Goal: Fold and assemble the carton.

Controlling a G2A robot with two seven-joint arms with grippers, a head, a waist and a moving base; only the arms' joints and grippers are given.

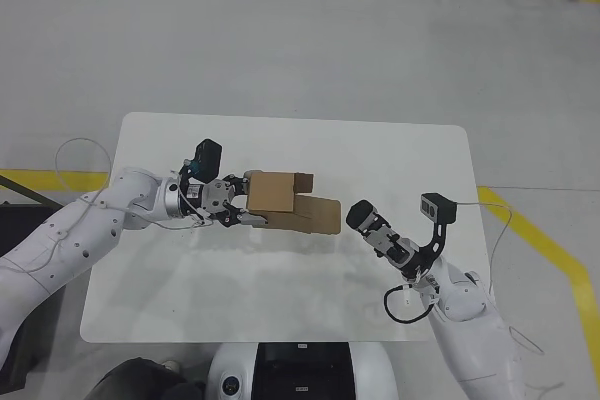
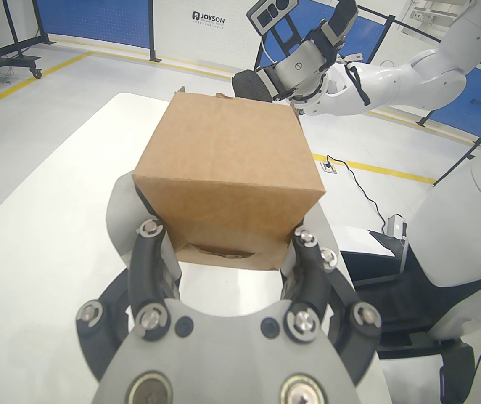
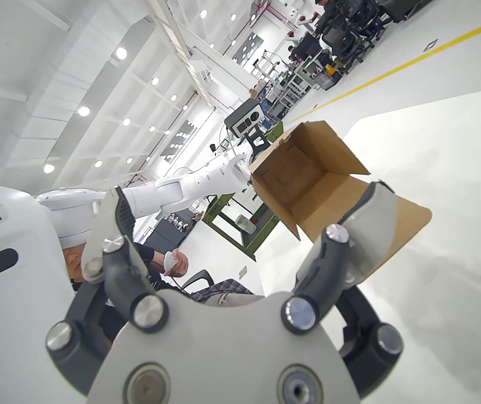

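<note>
At table [image 1: 280, 290] centre the carton [image 1: 278, 192], clamped by the left gripper [image 1: 238, 206], points its open mouth rightward at the spread right gripper [image 1: 361, 214].

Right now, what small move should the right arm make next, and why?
Probably bring the open right tool to the long flap and fold it up: the left tool holds the carton, whose far end is open with that flap sticking out above the table.

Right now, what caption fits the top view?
Left jaws clamp the brown carton above the white table; right jaws hang open nearby.
</note>
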